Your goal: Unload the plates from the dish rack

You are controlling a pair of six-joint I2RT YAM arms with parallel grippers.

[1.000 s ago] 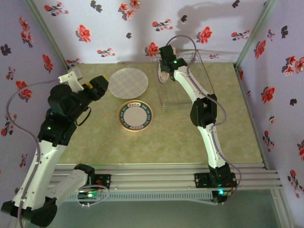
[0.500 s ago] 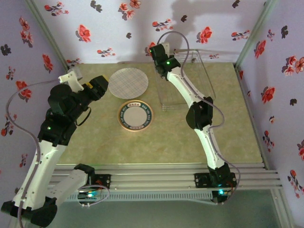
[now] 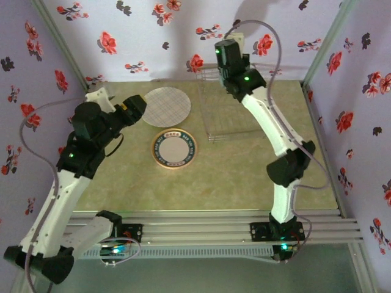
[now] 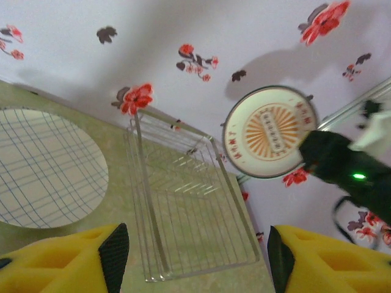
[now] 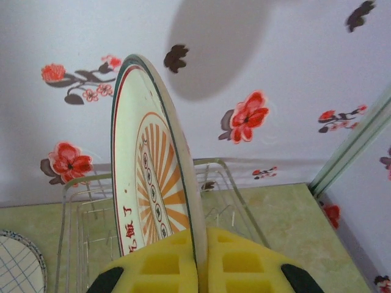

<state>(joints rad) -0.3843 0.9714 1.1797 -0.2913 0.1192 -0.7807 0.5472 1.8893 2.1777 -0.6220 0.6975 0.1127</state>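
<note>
Right hand: my right gripper (image 5: 197,267) is clamped narrow on the lower rim of the round white plate with the orange sunburst centre (image 5: 146,189), which sits edge-on between the yellow foam pads (image 5: 238,265).
Plate in hand: upright and in the air over the far end of the see-through silver wire dish rack (image 3: 229,116), close to the flowered wall (image 5: 275,61).
Left hand: my left gripper (image 3: 135,108) stands wide and holds nothing, just beside the pale grid-patterned round plate (image 3: 165,107).
Plates down: the grid plate and, nearer me, a round plate with an orange-yellow rim (image 3: 175,148) lie flat and apart on the green table (image 3: 244,177), left of the rack.
Rack: I make out no other plate in it, though wire this thin is hard to read from above.
Risk, grip: I hold the rim only. A quick swing or a turn of the wrist could let the plate pivot or slide out of the foam and drop onto the rack or table.
Risk, rack: if I carry the plate low, its rim may catch the raised wire back and drag the light rack along.
Risk, landing: the open table lies towards the two plates. Lowering too near them could knock rim against rim.
Risk, arms: my left arm waits by that same ground, so a careless path could bring the two arms together.
</note>
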